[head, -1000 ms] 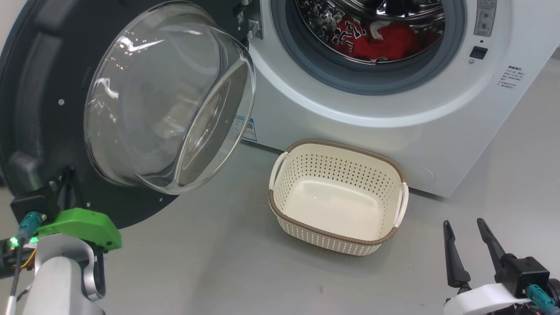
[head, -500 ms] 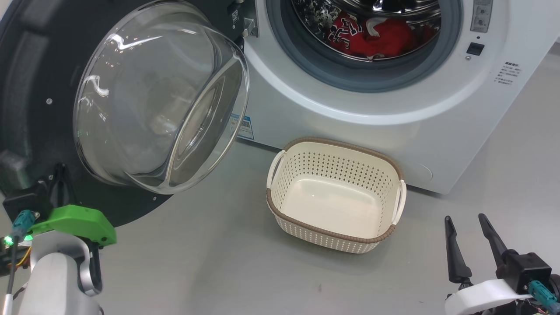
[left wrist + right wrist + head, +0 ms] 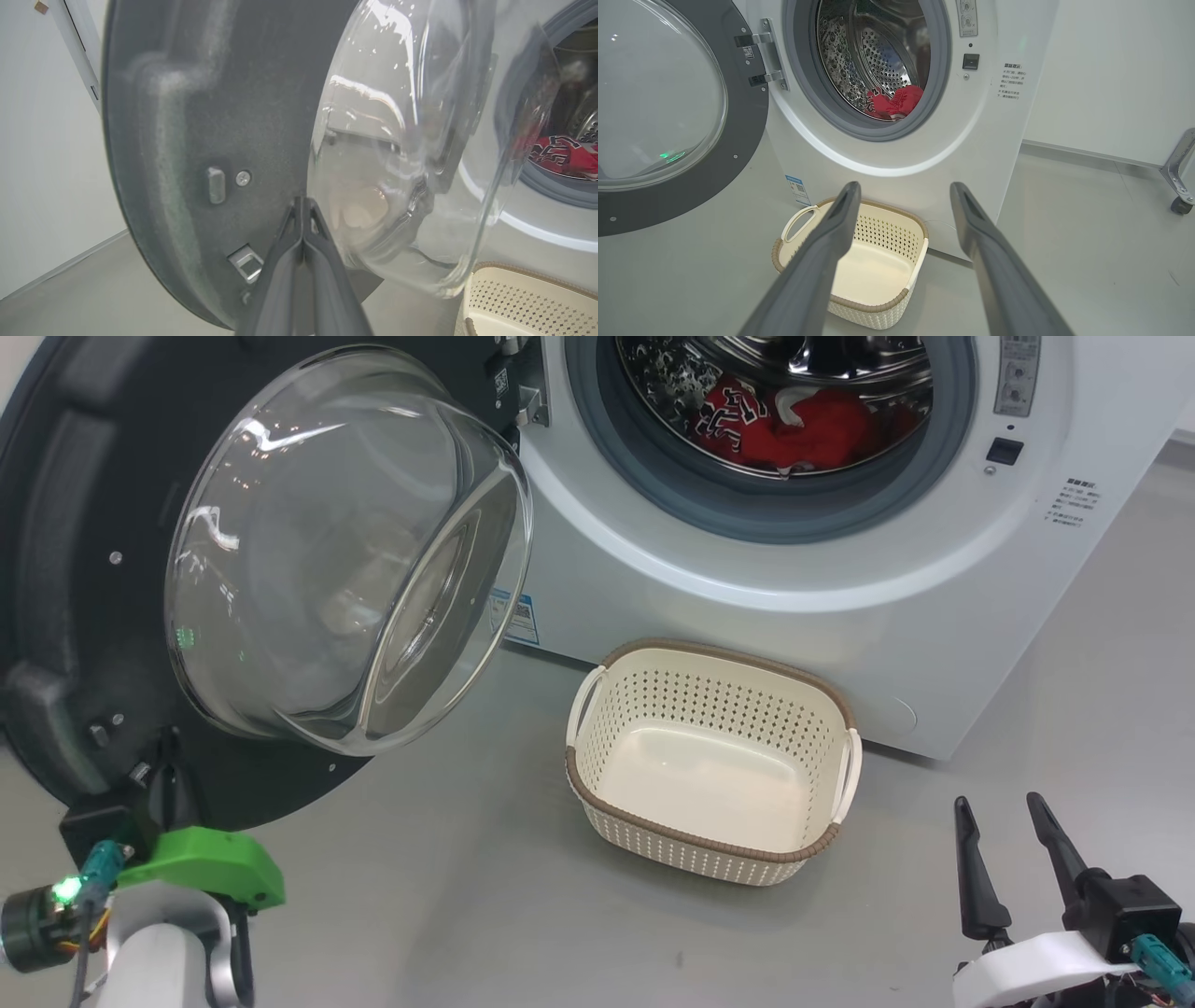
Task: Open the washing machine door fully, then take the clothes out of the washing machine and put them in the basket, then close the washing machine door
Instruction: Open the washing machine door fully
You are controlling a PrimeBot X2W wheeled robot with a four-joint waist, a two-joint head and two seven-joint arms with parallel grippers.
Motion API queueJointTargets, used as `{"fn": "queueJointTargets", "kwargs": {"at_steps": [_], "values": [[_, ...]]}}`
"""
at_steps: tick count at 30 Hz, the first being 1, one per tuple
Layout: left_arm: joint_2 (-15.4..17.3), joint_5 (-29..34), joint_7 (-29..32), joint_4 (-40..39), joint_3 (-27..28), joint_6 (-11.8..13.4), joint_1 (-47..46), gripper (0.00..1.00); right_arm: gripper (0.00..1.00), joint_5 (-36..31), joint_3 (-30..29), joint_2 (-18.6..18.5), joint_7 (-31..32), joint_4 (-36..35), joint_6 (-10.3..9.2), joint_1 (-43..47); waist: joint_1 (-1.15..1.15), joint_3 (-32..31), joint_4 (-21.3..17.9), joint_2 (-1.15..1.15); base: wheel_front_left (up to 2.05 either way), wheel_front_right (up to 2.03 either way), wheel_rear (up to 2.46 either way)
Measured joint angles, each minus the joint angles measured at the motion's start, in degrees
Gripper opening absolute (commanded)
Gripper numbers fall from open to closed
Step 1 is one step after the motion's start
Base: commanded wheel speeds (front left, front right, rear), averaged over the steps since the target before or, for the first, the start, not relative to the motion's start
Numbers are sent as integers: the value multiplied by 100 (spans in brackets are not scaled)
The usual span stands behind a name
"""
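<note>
Washing machine door (image 3: 345, 551) stands swung out on the washing machine's (image 3: 747, 616) left side, hung on two metal hinges (image 3: 761, 56) beside the opening. Its clear glass bowl bulges forward out of a wide black inner face that carries a few small screws. The door's lower edge hangs close above the grey floor (image 3: 467, 896). Between that edge and the basket (image 3: 709, 863) there is a bare strip of floor. The basket sits just in front of the machine's base, under the opening, cream and perforated with a brown rim and white handles. Its inside is bare, and its far rim is very near the white front panel; whether they touch cannot be told. To the machine's right the floor runs open to a pale wall, with one metal leg on a caster (image 3: 1178, 186) at the far side. The opening is unblocked, ringed by a grey gasket, and the clothes (image 3: 794, 425) lie low in the steel drum as a red heap with white and dark markings. The left gripper (image 3: 302, 203) points at the door's inner face where black panel meets glass, its fingers pressed together with nothing between them — contact with the door cannot be told. The right gripper (image 3: 997, 803) hovers over open floor in front of the machine and right of the basket, jaws spread wide and empty.
</note>
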Motion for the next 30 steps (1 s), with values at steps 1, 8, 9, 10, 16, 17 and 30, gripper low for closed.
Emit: {"fn": "queueJointTargets", "kwargs": {"at_steps": [1,8,9,10,16,17,30], "values": [[-23,21,-5,-42,-31,0,55,0,100,0,1,1,0,5,0,0,0,-16,4,0,0,0,0],[-76,83,-78,-398,-322,-3,444,0,100,-16,74,5,0,57,36,1,0,-98,13,0,0,0,0],[-76,100,-92,-460,-376,-4,503,0,100,-18,91,14,0,65,36,2,0,-115,5,0,0,0,0],[-75,121,-94,-521,-433,-13,568,0,100,-19,105,21,0,66,36,2,0,-130,-7,0,0,0,0],[-92,171,-98,-777,-834,-205,857,1,100,-69,163,57,0,66,36,2,0,-179,-133,0,0,0,0],[-93,174,-98,-834,-877,-210,885,4,100,-70,177,66,0,65,37,2,0,-185,-160,0,0,0,0],[-92,231,78,-1246,-1415,-364,1183,100,100,-78,242,167,0,67,53,2,0,-271,-637,0,0,0,0]]}}
